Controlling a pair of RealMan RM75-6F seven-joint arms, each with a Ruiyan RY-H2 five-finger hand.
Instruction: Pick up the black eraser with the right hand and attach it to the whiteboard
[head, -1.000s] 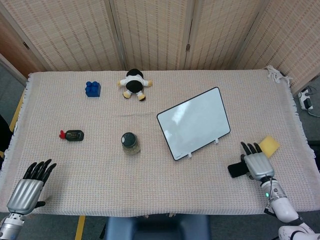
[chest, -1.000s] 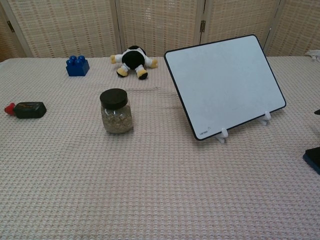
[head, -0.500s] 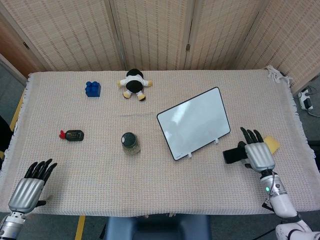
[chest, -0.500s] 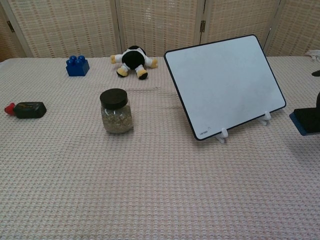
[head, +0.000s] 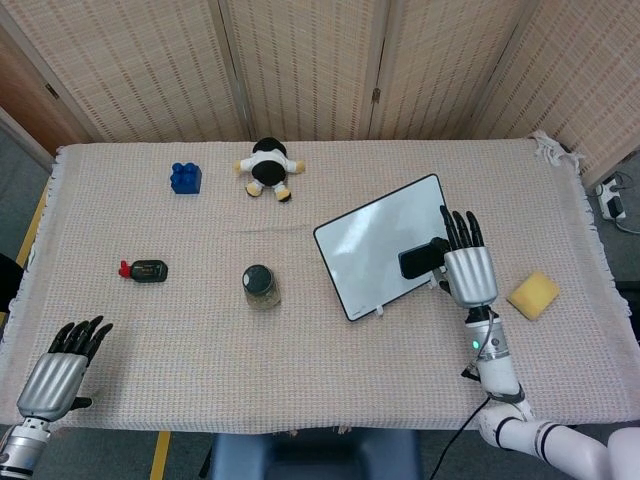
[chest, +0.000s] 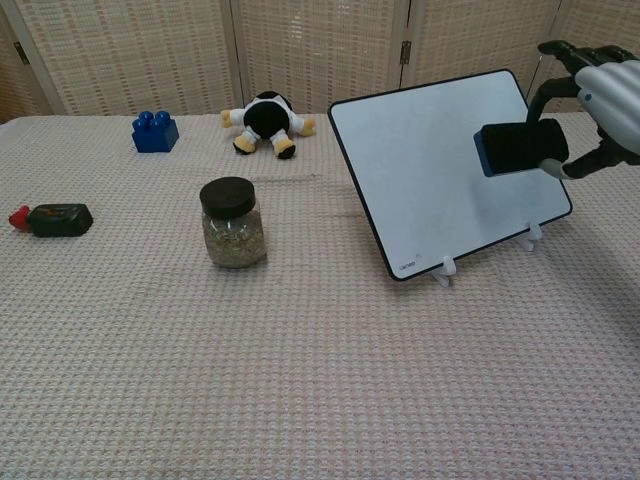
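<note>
Chest view is showing the right robot hand (chest: 600, 95) pinching the black eraser (chest: 521, 147), now lifted off the surface and hovering before the whiteboard (chest: 440, 170), whereas moments ago it was beside the stand; only pressing on is remaining.

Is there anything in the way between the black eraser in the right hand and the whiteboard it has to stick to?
Nothing visible. The right hand holds the black eraser directly in front of the whiteboard; whether they touch, I cannot tell.
</note>
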